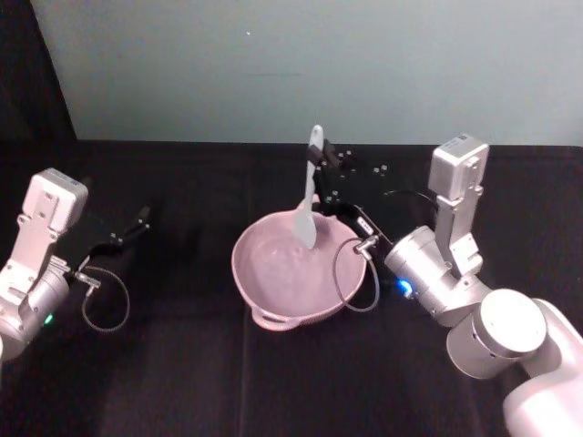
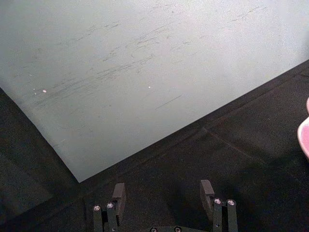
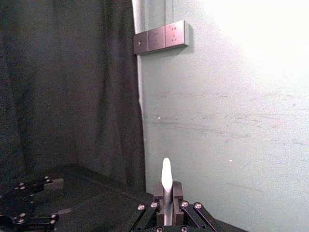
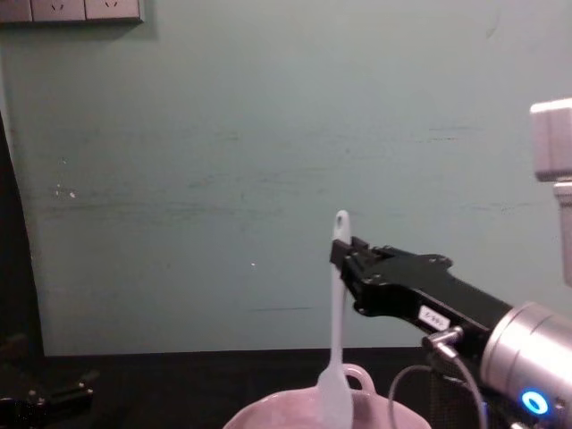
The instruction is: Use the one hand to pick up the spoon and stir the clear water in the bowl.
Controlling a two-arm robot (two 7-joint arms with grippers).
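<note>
Pickup done: spoon [image 1: 309, 198] clamped upright in right gripper [image 4: 343, 255], paddle below inside bowl [image 1: 240, 266]; stirring begun. Left gripper [image 2: 164, 189] idle well apart, wide.

Right arm [image 1: 428, 278] first: silver-grey cylinders, smooth and rounded, ending in a big domed joint cap [image 1: 510, 330]. A blue light [image 1: 402, 289] glows on the wrist barrel. There's a boxy pale-grey camera housing [image 1: 458, 168] up top. The right gripper [image 4: 342, 255] is black, slim and angular, with a small white label [image 4: 433, 316] on its side. A thin grey cable [image 1: 351, 291] loops out from a metal plug [image 1: 366, 242]. Over to the left arm [image 1: 32, 282]: same silver-grey build, same boxy top, a green light [image 1: 47, 319], and its own cable loop [image 1: 102, 314]. The left gripper [image 2: 162, 193] shows two black fingers [image 2: 118, 195] on linkages dotted with shiny silver screws [image 2: 217, 201].
</note>
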